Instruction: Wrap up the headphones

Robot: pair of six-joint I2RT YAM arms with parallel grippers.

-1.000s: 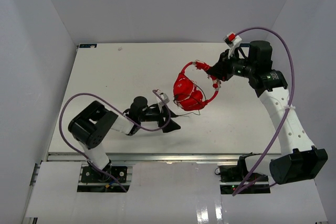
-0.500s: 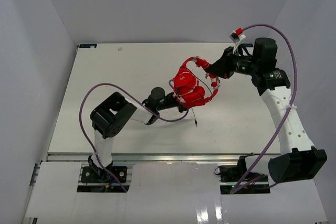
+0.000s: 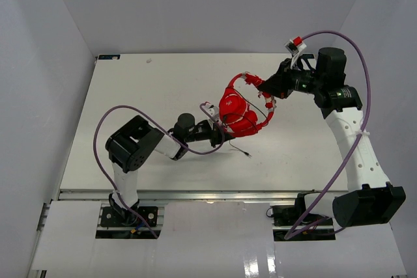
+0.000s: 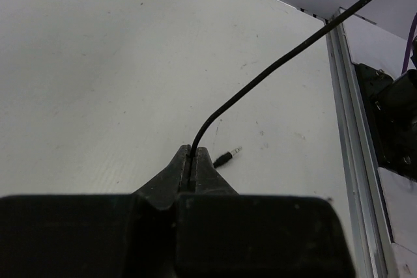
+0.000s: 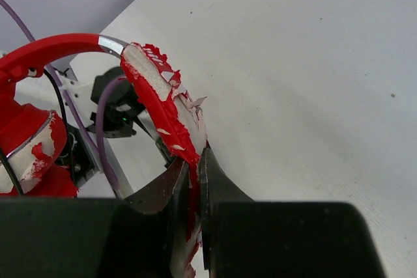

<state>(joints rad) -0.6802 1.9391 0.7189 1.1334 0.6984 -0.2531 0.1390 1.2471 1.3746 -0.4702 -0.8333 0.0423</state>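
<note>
Left hand (image 4: 193,155) newly closed, pinching cable (image 4: 280,60)

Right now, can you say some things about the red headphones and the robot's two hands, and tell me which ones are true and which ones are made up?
1. The left gripper is shut on the thin black cable. True.
2. The right gripper is open and holds nothing. False: it is shut on the curved headband of the bright red over-ear headphones.
3. The cable's small metal plug lies on the white table. True.
4. The headband's padding is smooth and whole. False: its red skin is torn and flaking, with pale foam showing.
</note>
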